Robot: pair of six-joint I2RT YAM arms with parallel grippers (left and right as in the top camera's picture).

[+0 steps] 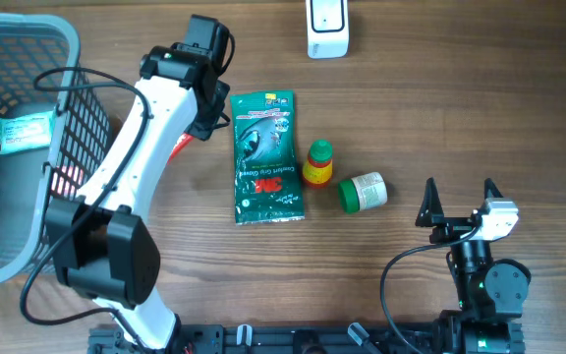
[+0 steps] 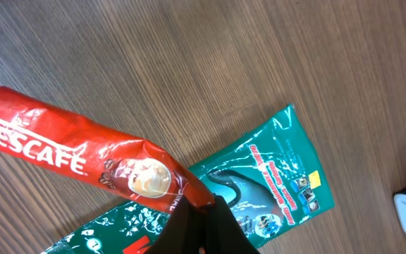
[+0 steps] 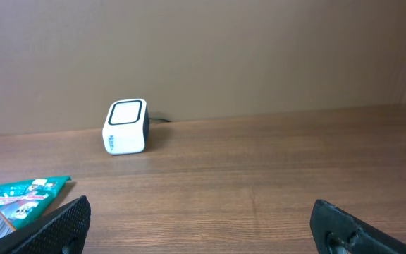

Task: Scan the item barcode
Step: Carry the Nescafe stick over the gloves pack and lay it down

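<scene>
Even, soft light fell from above; shadows were faint, and sharp glare streaked the crinkled red sachet (image 2: 55, 144).

White capitals spell NESCAFE along the red sachet (image 2: 62, 152), starting at the 9 o'clock edge of the left wrist view and running toward the centre. In the overhead view the green packet (image 1: 267, 157) carries a red 3M logo near its 6 o'clock end. The white lettering above the logo is too small to read, as is the yellow patch at the 1 o'clock corner. A pale label (image 1: 25, 131) lies inside the basket (image 1: 28, 25) at 9 o'clock of the table, its print illegible. The small bottle (image 1: 318, 164) at 3 o'clock of the packet and the jar (image 1: 364, 192) at 4 o'clock bear unreadable labels.
</scene>
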